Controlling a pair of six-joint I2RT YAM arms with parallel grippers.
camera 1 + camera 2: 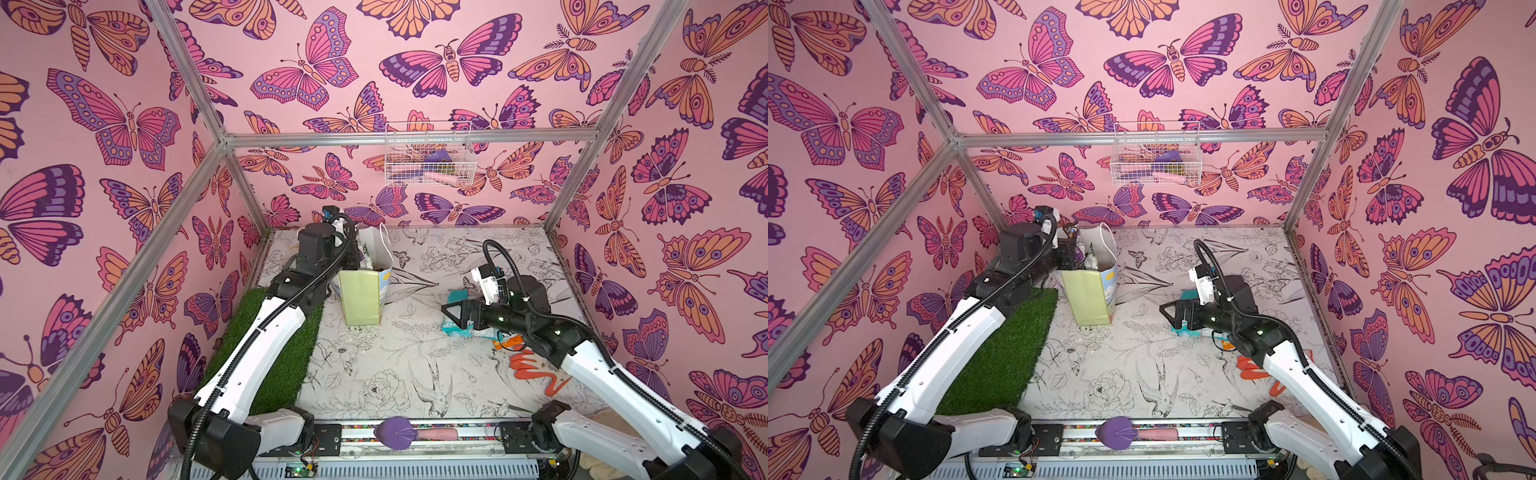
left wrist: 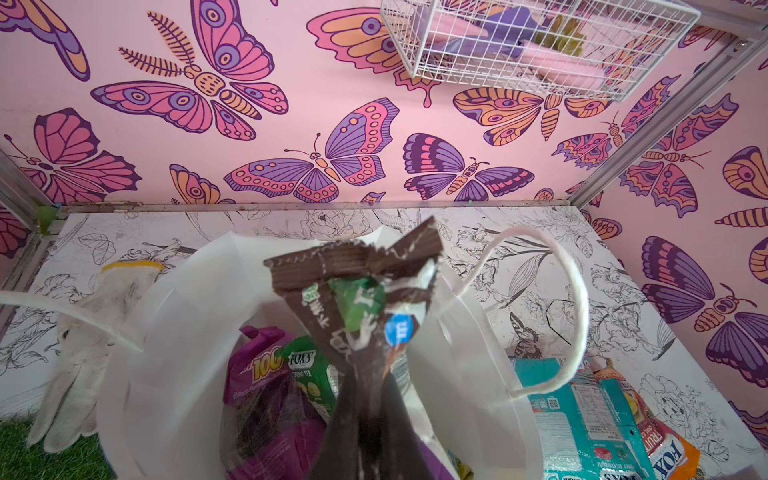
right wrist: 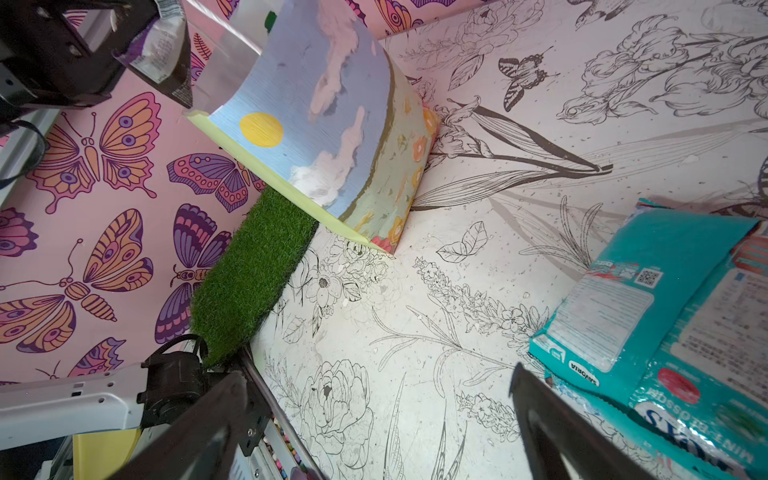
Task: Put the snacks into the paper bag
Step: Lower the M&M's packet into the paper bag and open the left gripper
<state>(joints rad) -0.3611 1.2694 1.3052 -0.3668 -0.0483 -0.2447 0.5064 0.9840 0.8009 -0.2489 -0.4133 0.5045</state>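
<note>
over the mouth of the paper bag (image 1: 359, 299), our left gripper (image 1: 1070, 249) is clamped on the small brown m&m's packet (image 2: 357, 291), which hangs crumpled just above the bag's white inside. down in the bag we see the purple grape pouch (image 2: 266, 399) and a green packet (image 2: 309, 370) side by side. the bag stands upright. right of the bag and well apart from it, our right gripper (image 1: 449, 312) hovers with jaws spread wide over the bag-side edge of two teal packets (image 3: 665, 299), one lying on the other. the orange fox's bag (image 2: 660, 444) lies just past them, farther from the bag. green turf (image 1: 270, 357) sits just beside the bag's left side.
</note>
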